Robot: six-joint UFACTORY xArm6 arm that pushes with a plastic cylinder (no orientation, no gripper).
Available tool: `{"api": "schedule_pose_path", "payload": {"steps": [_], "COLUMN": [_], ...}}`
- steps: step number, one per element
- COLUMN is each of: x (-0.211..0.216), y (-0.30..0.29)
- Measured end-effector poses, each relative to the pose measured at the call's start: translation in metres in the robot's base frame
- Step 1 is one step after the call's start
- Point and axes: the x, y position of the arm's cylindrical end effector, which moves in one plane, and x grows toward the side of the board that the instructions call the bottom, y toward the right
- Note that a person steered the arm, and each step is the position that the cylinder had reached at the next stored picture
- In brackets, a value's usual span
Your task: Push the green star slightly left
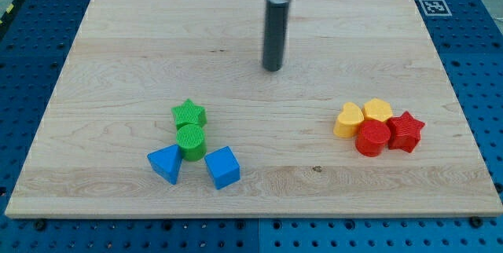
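wooden board (118, 41) | left: green star (189, 113), green cylinder (191, 141), two blue blocks (165, 163) | right: two yellow (348, 119), two red (372, 137), apparently touching

1. The green star (189, 113) has bare board on its left, right and top sides.
2. The green cylinder (191, 141) touches its bottom edge.
3. The tip (273, 68) stands well apart, toward the view's upper right.

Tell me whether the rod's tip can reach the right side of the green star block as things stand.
Probably yes. My tip sits up and right of the green star block, with bare wooden board between; the green cylinder block lies below, out of the path.
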Motion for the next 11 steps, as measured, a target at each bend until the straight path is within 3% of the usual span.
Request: {"api": "schedule_pose_path", "payload": {"steps": [1, 2, 5, 9, 11], "x": [0.031, 0.048, 0.091, 0.091, 0.091], "y": [-0.054, -0.073, -0.034, -0.181, -0.185]}}
